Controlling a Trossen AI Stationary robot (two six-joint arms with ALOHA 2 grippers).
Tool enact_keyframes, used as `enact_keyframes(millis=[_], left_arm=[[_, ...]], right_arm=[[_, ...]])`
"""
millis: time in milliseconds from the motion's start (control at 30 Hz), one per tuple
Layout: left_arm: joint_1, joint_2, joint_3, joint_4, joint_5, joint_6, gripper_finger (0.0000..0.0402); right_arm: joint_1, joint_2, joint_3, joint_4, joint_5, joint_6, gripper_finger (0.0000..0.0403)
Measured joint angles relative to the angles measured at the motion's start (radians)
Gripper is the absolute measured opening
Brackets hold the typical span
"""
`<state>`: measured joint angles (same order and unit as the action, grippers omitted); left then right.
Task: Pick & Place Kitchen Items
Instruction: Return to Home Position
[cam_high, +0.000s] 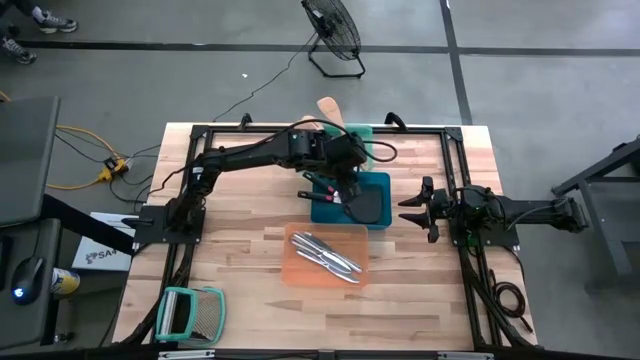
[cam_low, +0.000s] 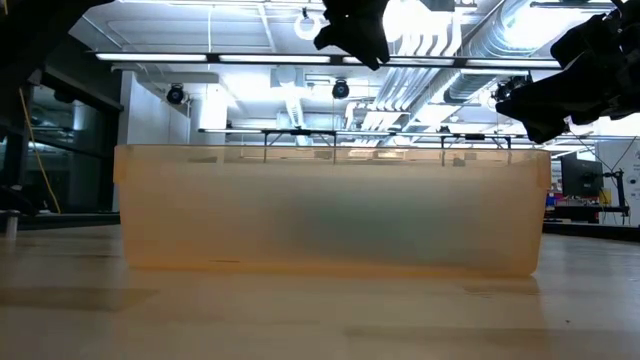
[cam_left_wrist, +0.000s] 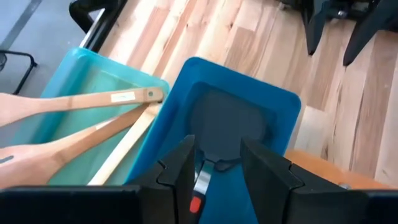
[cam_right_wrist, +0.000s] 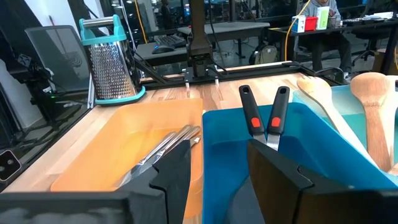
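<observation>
Sorting looks all but finished. Wooden spoons lie in the green tray at the far side. Black spatulas are in the blue tray at centre, and silver knives lie in the orange tray nearest. No utensil shows loose on the table; only a grater sits at the near left corner. The left gripper hangs above the blue tray, fingers apart and empty. The right gripper waits to that tray's right, also spread and empty. Bare wood to the left seems to offer a free path back, provided the arm clears the tray rims.
</observation>
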<state>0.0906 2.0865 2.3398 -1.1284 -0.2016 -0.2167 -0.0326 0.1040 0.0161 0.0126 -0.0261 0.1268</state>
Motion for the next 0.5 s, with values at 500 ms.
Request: enact_keyframes(millis=[500], left_arm=[[0.001,-0.115,-0.331,0.512,0.166,0.037,0.0125]], right_arm=[[0.0,0.0,0.0,0.0,-0.002,0.0,0.0149]])
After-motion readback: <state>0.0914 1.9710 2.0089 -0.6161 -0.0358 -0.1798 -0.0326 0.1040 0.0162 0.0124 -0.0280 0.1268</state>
